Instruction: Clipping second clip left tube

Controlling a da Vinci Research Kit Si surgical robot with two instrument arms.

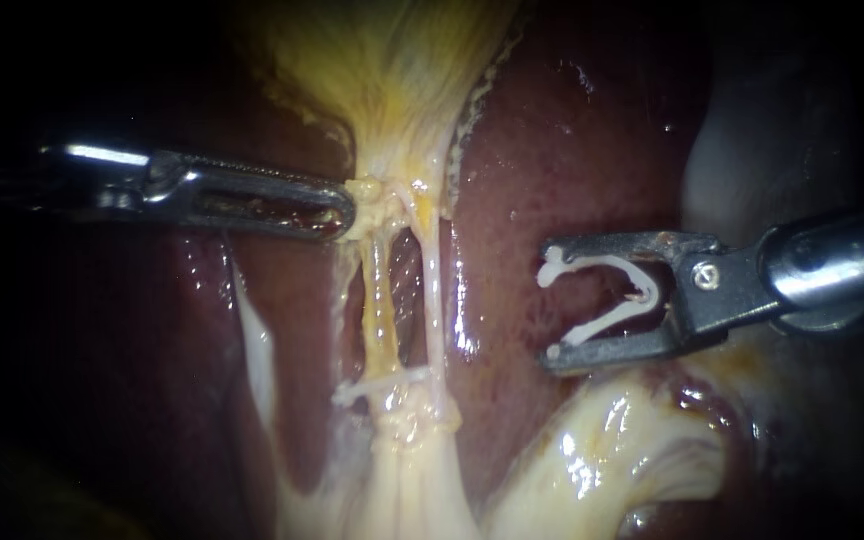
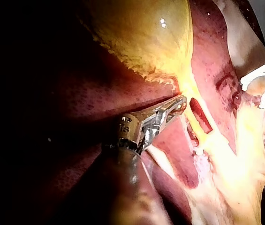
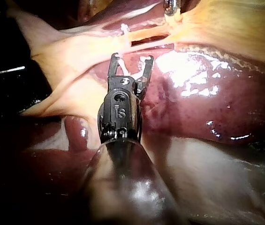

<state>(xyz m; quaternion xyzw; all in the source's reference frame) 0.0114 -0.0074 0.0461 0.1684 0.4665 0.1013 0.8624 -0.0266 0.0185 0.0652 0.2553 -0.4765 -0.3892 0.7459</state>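
Clip (image 1: 647, 298), smooth white V-shape, sits inside right instrument (image 1: 552, 305).

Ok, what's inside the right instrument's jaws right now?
The right instrument holds an open white clip between its jaws; only liver shows through the clip's gap, no tube. Whatever lies under the metal jaws themselves is covered.

The yellowish gallbladder (image 1: 392, 60) fills the top. Dark red liver (image 1: 572, 150) lies behind it. Pale, glistening tissue (image 1: 612, 460) sits lower right.
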